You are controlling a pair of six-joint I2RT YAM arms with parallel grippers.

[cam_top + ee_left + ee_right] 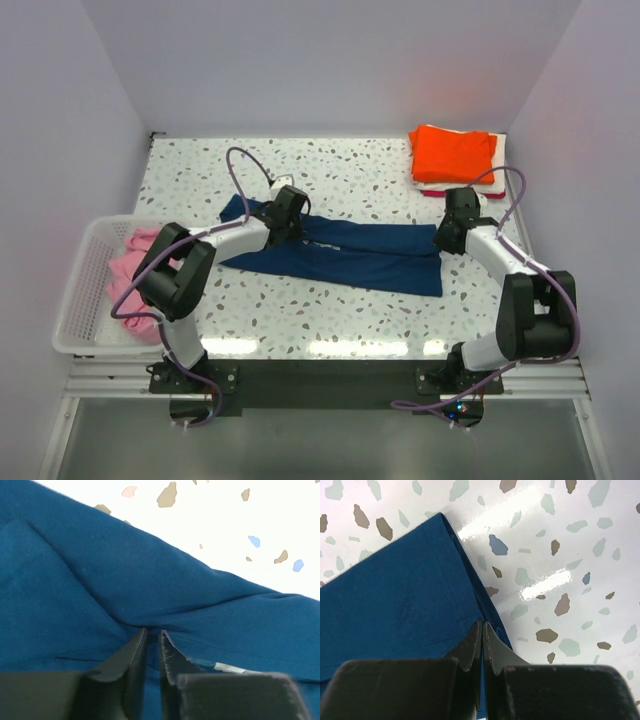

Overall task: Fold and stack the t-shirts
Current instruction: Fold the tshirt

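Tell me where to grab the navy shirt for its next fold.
Grip the navy t-shirt at one short end and at a crease partway along, from above. It lies flat as a long strip, so only edges and creases offer a lip: the right gripper is shut on the stitched hem at one end, the left gripper on a raised crease about a third of the way in from the other.

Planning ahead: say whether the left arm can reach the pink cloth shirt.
Probably, once free: the pink cloth shirt lies uncovered in the white slatted basket nearby; the left hand grips the navy cloth shirt.
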